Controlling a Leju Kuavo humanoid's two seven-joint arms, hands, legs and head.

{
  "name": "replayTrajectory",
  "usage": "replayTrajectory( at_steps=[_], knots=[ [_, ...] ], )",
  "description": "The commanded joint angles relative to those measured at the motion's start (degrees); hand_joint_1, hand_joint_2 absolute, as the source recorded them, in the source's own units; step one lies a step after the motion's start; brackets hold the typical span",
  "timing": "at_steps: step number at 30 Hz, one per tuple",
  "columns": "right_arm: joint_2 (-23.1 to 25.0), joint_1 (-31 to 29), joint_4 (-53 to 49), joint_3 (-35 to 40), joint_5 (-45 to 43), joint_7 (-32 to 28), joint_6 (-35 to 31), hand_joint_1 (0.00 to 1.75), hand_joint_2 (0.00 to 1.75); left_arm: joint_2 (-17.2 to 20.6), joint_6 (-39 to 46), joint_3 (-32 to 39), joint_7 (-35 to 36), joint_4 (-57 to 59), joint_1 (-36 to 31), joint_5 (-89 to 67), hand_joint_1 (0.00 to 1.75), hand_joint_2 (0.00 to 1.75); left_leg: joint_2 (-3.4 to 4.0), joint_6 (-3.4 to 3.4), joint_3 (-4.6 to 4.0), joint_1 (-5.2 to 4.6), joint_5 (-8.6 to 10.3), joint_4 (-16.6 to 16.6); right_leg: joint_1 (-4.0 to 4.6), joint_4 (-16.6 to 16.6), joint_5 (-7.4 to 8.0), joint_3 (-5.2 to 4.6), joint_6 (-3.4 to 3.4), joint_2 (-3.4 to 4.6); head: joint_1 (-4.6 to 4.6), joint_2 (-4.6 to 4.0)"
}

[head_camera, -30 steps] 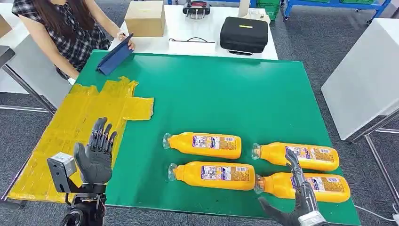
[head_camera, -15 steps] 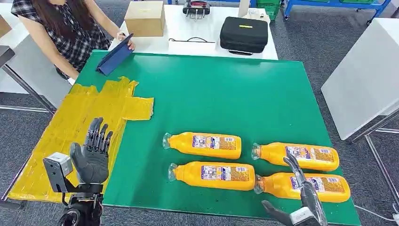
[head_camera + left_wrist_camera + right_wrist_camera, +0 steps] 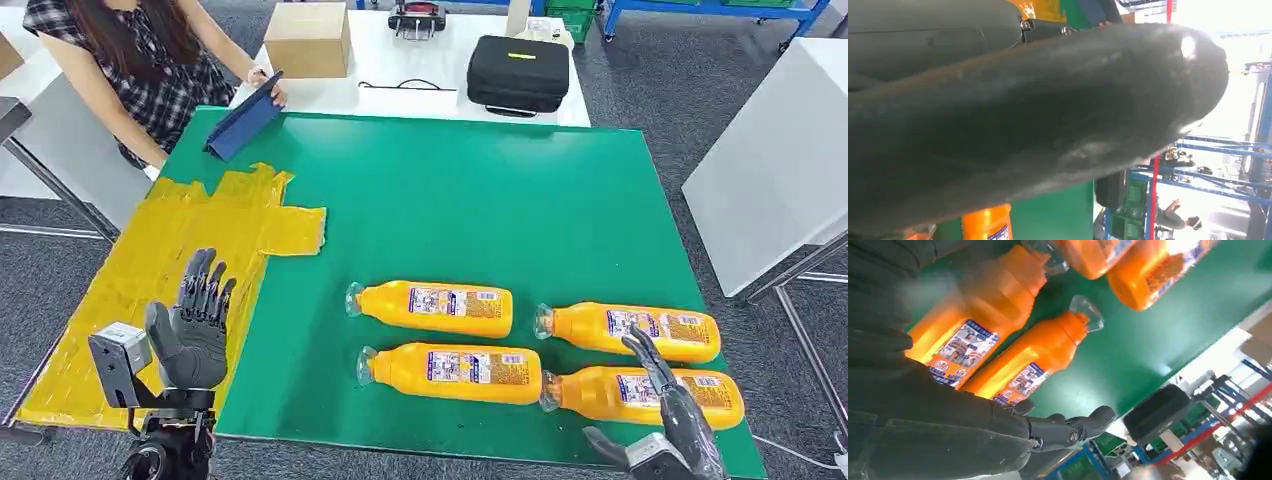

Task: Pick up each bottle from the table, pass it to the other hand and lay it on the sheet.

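My right hand (image 3: 668,425) hangs empty with fingers spread above the near-right edge of the green table mat (image 3: 450,200), over the near-right bottle (image 3: 645,396), one of four glossy orange plastic bottles lying on their sides in two rows, the others being the far-right bottle (image 3: 628,331), the near-left bottle (image 3: 452,372) and the far-left bottle (image 3: 432,307), all with clear caps pointing left. My left hand (image 3: 192,325) is raised, open and holding nothing, palm upright over the wrinkled yellow sheet (image 3: 160,260) along the table's left edge. The smooth mat between bottles and sheet lies bare, and a person (image 3: 130,60) with a blue tablet (image 3: 243,118) sits at the far-left corner.
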Motion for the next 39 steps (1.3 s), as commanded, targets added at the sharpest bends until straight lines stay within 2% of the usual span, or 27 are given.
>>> replayTrajectory(
  at_steps=[1,5,9,16,17,18,21,22,23,24,25,30,32,35,39],
  knots=[
    [0.2,-3.9,4.8,-1.0,3.8,2.2,4.4,0.00,1.75,-0.9,-0.8,2.9,0.4,0.5,-1.5,-0.1,0.00,0.00,0.10,-0.10,0.31,0.03,-0.12,-0.1,0.04,-0.1,-0.07,0.33,-0.07,0.06,0.00,0.00],
    [-3.6,-4.8,7.5,-2.1,7.5,3.8,7.2,0.00,1.75,-0.6,-0.9,3.4,0.4,1.1,-1.7,0.5,0.00,0.00,0.08,-0.10,0.38,0.02,-0.16,0.0,0.03,-0.1,-0.11,0.42,-0.06,0.03,-0.02,0.00],
    [-5.2,-6.2,10.6,-3.0,8.7,4.1,9.5,0.00,1.75,-0.2,-1.2,2.2,0.4,2.5,-2.8,0.4,0.00,0.00,0.06,-0.05,0.19,0.02,-0.06,0.0,0.03,-0.1,-0.03,0.23,-0.03,0.03,0.00,0.00],
    [-5.7,-7.1,13.3,-2.5,10.7,5.0,12.2,0.00,1.75,0.4,-0.1,0.6,0.5,3.9,-4.3,1.4,0.00,0.00,-0.01,-0.06,0.30,-0.05,-0.06,-0.1,-0.02,-0.2,-0.05,0.35,-0.06,-0.04,0.00,0.00],
    [-5.7,-7.5,13.5,-2.4,10.7,5.0,12.3,0.00,1.75,0.5,-0.1,0.6,0.5,3.9,-4.3,1.4,0.00,0.00,0.02,-0.16,0.66,-0.04,-0.20,-0.2,0.00,-0.3,-0.17,0.74,-0.13,-0.05,-0.02,0.00],
    [-5.7,-7.5,13.5,-2.4,10.7,5.0,12.3,0.00,1.75,0.5,-0.1,0.6,0.5,3.9,-4.3,1.4,0.00,0.00,0.04,-0.04,0.23,-0.06,-0.05,-0.1,-0.03,-0.1,-0.02,0.26,-0.04,0.01,0.00,0.00],
    [-6.0,-7.7,13.6,-2.3,11.3,5.6,12.8,0.00,1.75,0.5,0.0,0.5,0.6,3.8,-4.2,1.5,0.00,0.00,0.04,-0.09,0.44,-0.05,-0.12,-0.1,0.00,-0.2,-0.09,0.50,-0.08,-0.02,-0.02,0.00],
    [-6.4,-7.8,13.7,-2.5,11.7,6.0,13.0,0.00,1.75,0.5,0.0,0.5,0.6,3.9,-4.3,1.6,0.00,0.00,0.01,-0.03,0.23,-0.05,-0.05,-0.1,-0.01,-0.1,-0.03,0.28,-0.04,-0.02,0.00,0.00],
    [-6.6,-7.9,13.9,-2.8,11.7,6.1,13.1,0.00,1.75,0.5,0.1,0.5,0.7,4.0,-4.4,1.7,0.00,0.00,0.04,-0.08,0.41,-0.05,-0.12,-0.1,0.00,-0.2,-0.09,0.47,-0.06,-0.01,-0.02,0.00],
    [-6.7,-8.2,14.4,-3.1,11.8,6.2,13.5,0.00,1.75,0.5,0.1,0.5,0.8,4.1,-4.4,1.8,0.00,0.00,0.01,-0.02,0.20,-0.07,-0.04,-0.1,-0.03,-0.1,-0.03,0.24,-0.02,-0.02,0.00,0.00],
    [-6.9,-8.7,15.2,-3.2,11.8,6.2,13.9,0.00,1.75,0.4,0.1,0.5,0.8,4.2,-4.5,1.8,0.00,0.00,0.03,-0.06,0.40,-0.05,-0.12,-0.1,-0.01,-0.2,-0.09,0.46,-0.05,-0.02,-0.02,0.00],
    [-7.2,-10.5,17.7,-2.4,13.0,6.5,15.1,0.00,1.75,0.3,0.3,0.5,0.9,4.0,-4.5,2.0,0.00,0.00,0.05,-0.01,0.21,-0.05,-0.05,-0.1,-0.01,-0.1,0.00,0.24,-0.03,0.02,-0.02,0.00],
    [-7.1,-11.2,18.7,-2.3,13.7,6.8,15.2,0.00,1.75,0.3,0.3,0.5,0.9,3.8,-4.4,2.0,0.00,0.00,0.08,-0.07,0.48,-0.04,-0.13,-0.1,0.00,-0.2,-0.07,0.53,-0.06,0.02,-0.02,0.00],
    [-6.9,-11.1,19.0,-2.8,14.7,7.4,15.9,0.00,1.75,0.1,0.3,0.4,1.1,3.6,-4.5,1.9,0.00,0.00,0.02,-0.04,0.26,-0.04,-0.06,-0.1,0.00,-0.2,-0.03,0.31,-0.05,-0.02,0.00,0.00],
    [-7.5,-10.3,19.0,-3.7,16.6,7.9,16.7,0.00,1.75,0.2,0.3,0.1,1.5,3.6,-4.6,1.9,0.00,0.00,-0.02,-0.07,0.45,-0.04,-0.14,-0.1,0.00,-0.2,-0.13,0.54,-0.08,-0.08,-0.02,0.00]
  ],
)
